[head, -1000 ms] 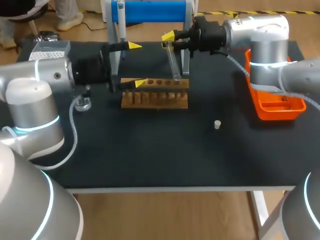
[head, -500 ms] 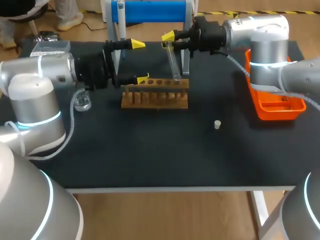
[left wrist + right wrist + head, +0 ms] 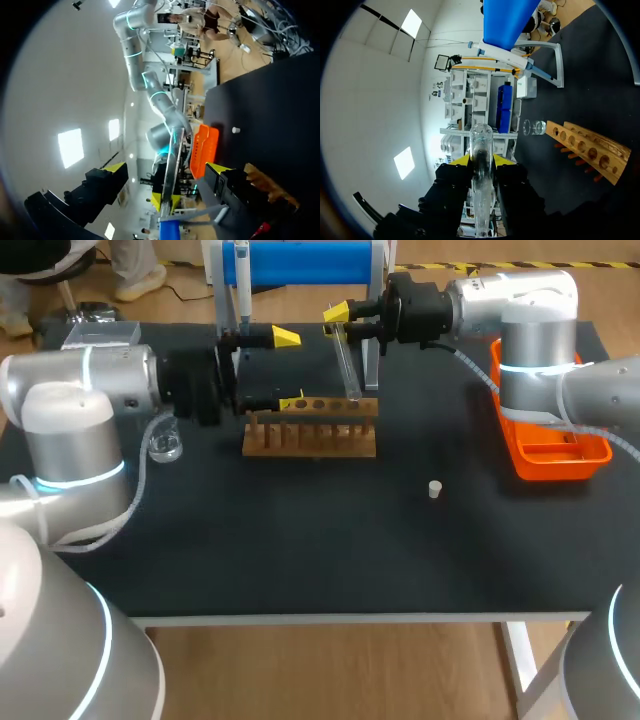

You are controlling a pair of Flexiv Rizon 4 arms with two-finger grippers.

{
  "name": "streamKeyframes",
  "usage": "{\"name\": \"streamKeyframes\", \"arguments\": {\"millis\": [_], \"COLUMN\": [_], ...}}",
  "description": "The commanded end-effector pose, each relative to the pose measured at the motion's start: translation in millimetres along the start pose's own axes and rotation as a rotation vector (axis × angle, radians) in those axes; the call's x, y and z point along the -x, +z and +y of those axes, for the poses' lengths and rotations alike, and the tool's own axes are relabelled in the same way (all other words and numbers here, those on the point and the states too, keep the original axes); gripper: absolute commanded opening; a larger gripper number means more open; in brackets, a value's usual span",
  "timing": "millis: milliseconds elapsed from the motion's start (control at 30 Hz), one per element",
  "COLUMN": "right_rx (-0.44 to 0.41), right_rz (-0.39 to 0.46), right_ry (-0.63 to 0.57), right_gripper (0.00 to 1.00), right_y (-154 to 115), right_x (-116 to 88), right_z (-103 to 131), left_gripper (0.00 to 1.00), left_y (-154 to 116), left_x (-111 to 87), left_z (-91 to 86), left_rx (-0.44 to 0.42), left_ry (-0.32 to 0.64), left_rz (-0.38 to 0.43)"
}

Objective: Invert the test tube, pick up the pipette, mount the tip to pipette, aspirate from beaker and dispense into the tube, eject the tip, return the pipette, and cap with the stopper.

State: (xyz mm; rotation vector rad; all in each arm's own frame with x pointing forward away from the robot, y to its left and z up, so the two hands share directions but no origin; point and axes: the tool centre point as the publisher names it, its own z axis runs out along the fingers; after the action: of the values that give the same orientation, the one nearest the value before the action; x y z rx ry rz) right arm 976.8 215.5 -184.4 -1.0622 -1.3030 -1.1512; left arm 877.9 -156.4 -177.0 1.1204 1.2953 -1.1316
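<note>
The black table [image 3: 300,540] carries everything. My left arm [image 3: 90,400] comes in level across its back half, and my right arm [image 3: 520,310] reaches past the middle from the far right corner. Behind them stands the blue pipette stand [image 3: 300,262], with the pipette [image 3: 241,275] hanging at its left end. The wooden rack [image 3: 310,438] lies just in front of both grippers.

The point that matters is how the test tube [image 3: 347,365] sits relative to the left gripper [image 3: 289,368]. The right gripper [image 3: 338,318] is clamped on the tube's back part. The tube's long axis runs close to level, with its front end in the air, well above the rack.

The left gripper's jaws stand wide apart, one finger high and one low, so the gap between them runs across the tube rather than along it. They point sideways at the tube. In the left wrist view the tube stands straight ahead between the spread fingers, near but untouched.

I judge that the left arm is lining up to take the tube in front of the right gripper's hold. It can close without rolling its wrist.

The orange tray [image 3: 552,452], the beaker [image 3: 165,448] and the stopper [image 3: 435,489] all lie well apart from this.
</note>
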Motion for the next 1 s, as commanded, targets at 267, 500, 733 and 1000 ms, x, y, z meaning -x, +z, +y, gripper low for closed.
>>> {"name": "streamKeyframes", "arguments": {"millis": [267,500,733,1000], "right_rx": [0.0,0.0,0.0,0.0], "right_rz": [-0.005,-0.005,-0.005,-0.005], "right_ry": [0.0,0.0,0.0,0.0], "right_gripper": [0.0,0.0,0.0,0.0], "right_y": [-1,-1,-1,-1], "right_x": [-1,-1,-1,-1], "right_z": [-1,-1,-1,-1], "left_gripper": [1.0,1.0,1.0,1.0], "left_y": [26,44,66,83], "left_x": [-0.8,-0.2,-0.9,-0.5], "left_z": [-14.7,-22.4,-21.9,-19.9], "left_rx": [0.008,0.032,0.032,0.022], "left_ry": [0.15,0.157,0.141,0.138], "left_rz": [0.014,-0.003,-0.003,-0.003]}}
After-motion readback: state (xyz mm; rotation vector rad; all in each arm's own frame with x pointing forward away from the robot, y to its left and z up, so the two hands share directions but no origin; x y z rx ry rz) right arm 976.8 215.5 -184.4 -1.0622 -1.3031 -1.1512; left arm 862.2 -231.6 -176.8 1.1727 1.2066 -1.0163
